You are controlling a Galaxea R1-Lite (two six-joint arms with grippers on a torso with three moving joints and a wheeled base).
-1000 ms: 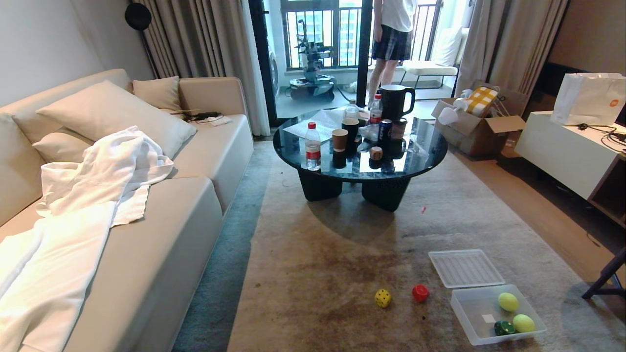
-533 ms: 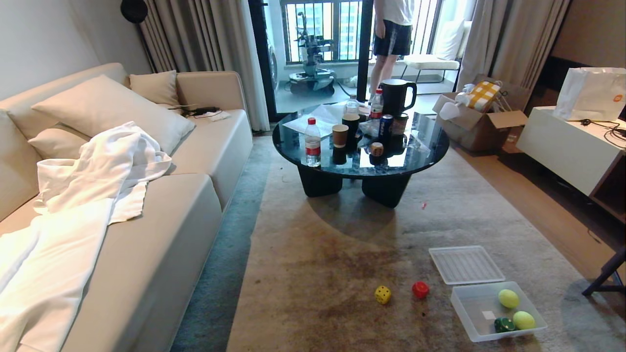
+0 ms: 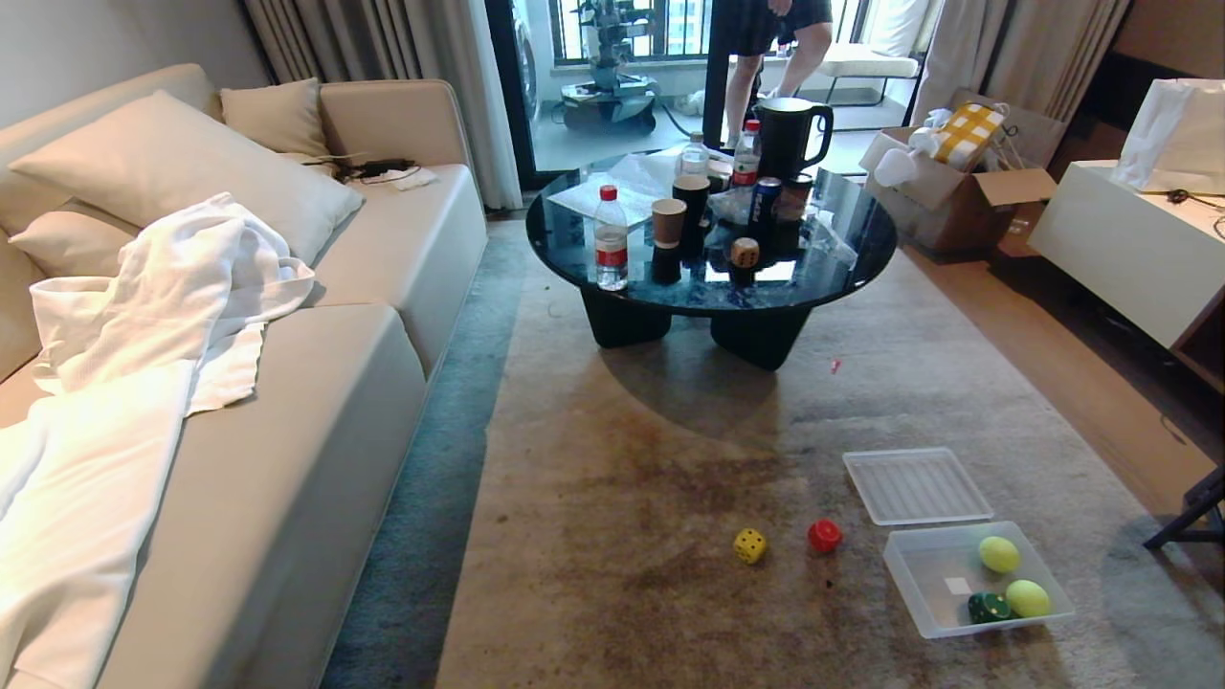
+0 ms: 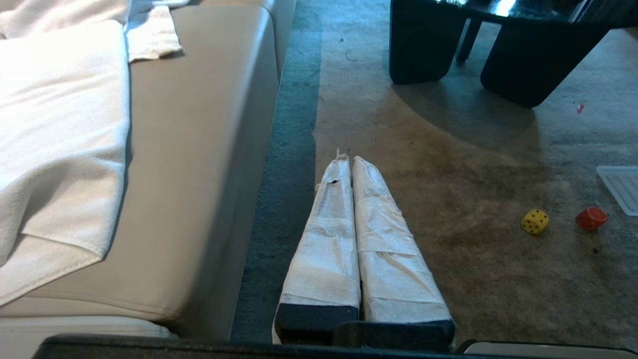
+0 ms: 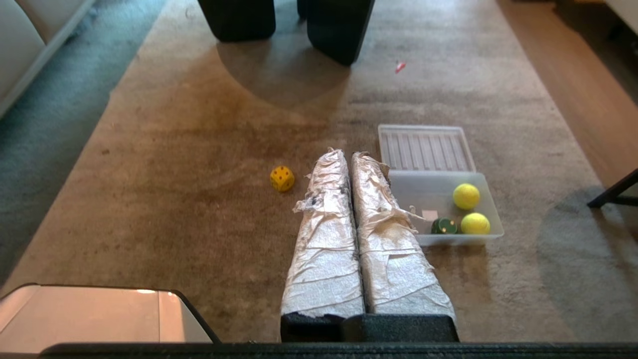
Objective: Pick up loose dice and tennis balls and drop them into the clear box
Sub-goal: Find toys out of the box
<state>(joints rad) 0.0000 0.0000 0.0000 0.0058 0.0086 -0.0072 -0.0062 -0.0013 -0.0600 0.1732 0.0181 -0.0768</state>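
Observation:
The clear box (image 3: 921, 586) (image 5: 418, 192) lies on the carpet at the right, holding two tennis balls (image 3: 999, 554) (image 3: 1027, 598) (image 5: 466, 196) (image 5: 475, 224) and a dark green die (image 3: 989, 608) (image 5: 444, 226). Left of the box a yellow die (image 3: 750, 546) (image 4: 535, 222) (image 5: 282, 178) and a red die (image 3: 824, 536) (image 4: 591, 219) lie loose on the carpet. A beige die (image 3: 745, 253) sits on the round black table (image 3: 861, 268). Neither arm shows in the head view. My left gripper (image 4: 348, 160) is shut and empty beside the sofa. The right gripper (image 5: 345, 155) is shut and empty, held above the carpet, hiding the red die.
A ribbed translucent lid (image 3: 916, 485) lies just beyond the box. The table carries bottles, cups, a can and a black jug (image 3: 790, 137). A beige sofa (image 3: 287, 402) with white towels fills the left. A person's legs (image 3: 766, 57) stand at the balcony door. A cardboard box (image 3: 957, 191) and white cabinet (image 3: 1129, 249) stand right.
The head view has tilted downward, so the whole scene sits higher in the picture. The person at the door has shifted stance. The dice, balls and box have not moved.

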